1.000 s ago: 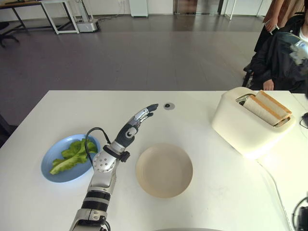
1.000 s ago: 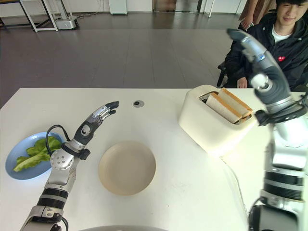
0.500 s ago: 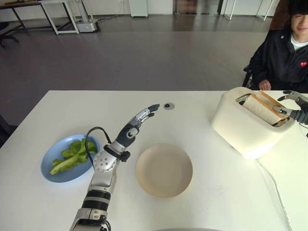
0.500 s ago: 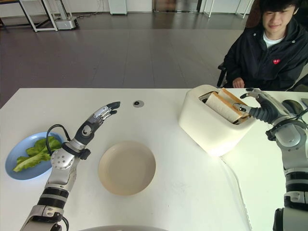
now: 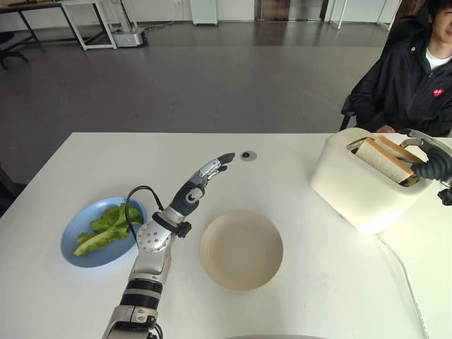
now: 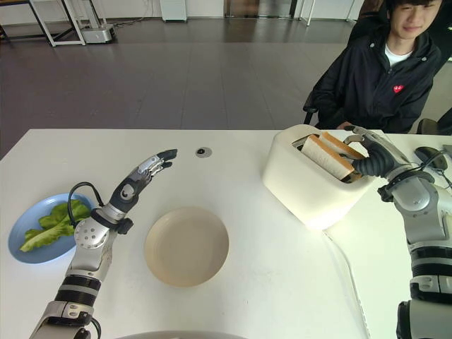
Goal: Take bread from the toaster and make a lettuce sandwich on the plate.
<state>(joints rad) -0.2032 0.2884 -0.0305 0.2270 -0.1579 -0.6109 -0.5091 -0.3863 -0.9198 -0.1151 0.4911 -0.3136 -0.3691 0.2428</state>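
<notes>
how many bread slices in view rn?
2. Both stand in the toaster, side by side: the near slice and the far slice, with the right hand at their right end. None on the beige plate. The toaster could hide more.

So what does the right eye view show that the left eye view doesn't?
Right eye view: the forearm below the right robot hand, and a dark object past it. Left eye view: a dark chair, far left of the room. Both: toaster with two bread slices, the right robot hand at them, beige plate, lettuce on blue plate, left robot hand, open.
</notes>
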